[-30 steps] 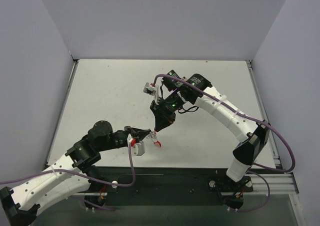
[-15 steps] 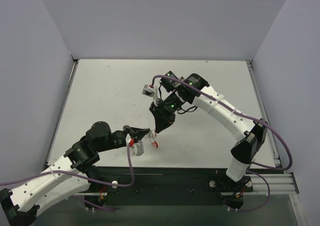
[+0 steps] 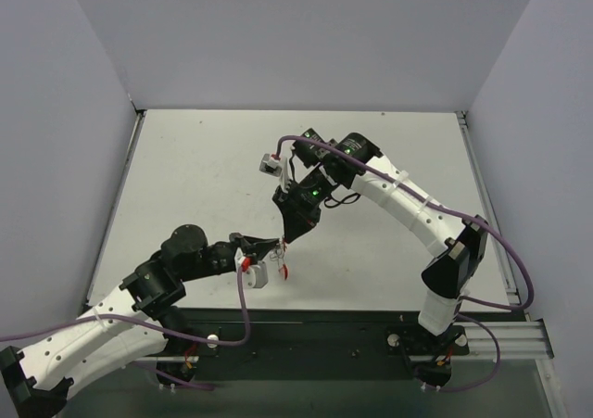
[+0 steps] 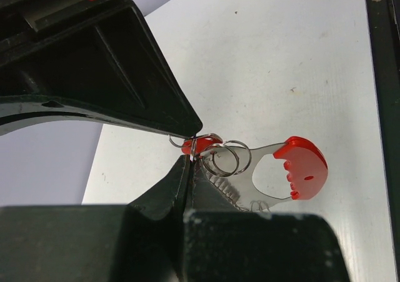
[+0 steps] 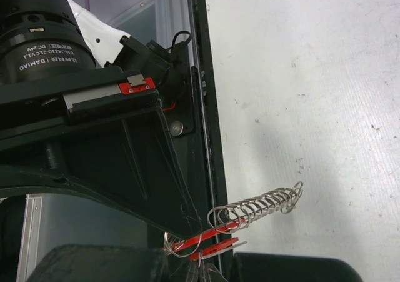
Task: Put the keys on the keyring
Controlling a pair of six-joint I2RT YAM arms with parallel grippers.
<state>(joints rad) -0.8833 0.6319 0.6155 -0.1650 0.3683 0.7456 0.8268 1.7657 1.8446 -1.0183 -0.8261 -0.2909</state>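
— Firstly, the claws?
— Left claw [image 4: 189, 168] clenched on thin keyring of red arc and grey-silver band [image 4: 304, 164]. Right claw [image 5: 201, 264] pinched shut on tiny silver key with red plastic tag [image 4: 200, 146]; claw tips touching.
— Location?
— Keyring held over white tabletop [image 4: 281, 57], toward its near edge.

Between left gripper [image 4: 191, 149] tips, keys [image 4: 195, 146] mostly hidden — keyring [image 4: 303, 166] lower band behind finger, specks from above.

Keyring [image 4: 255, 181] of shiny metal and glossy red plastic, perhaps, matt table [image 4: 281, 57]
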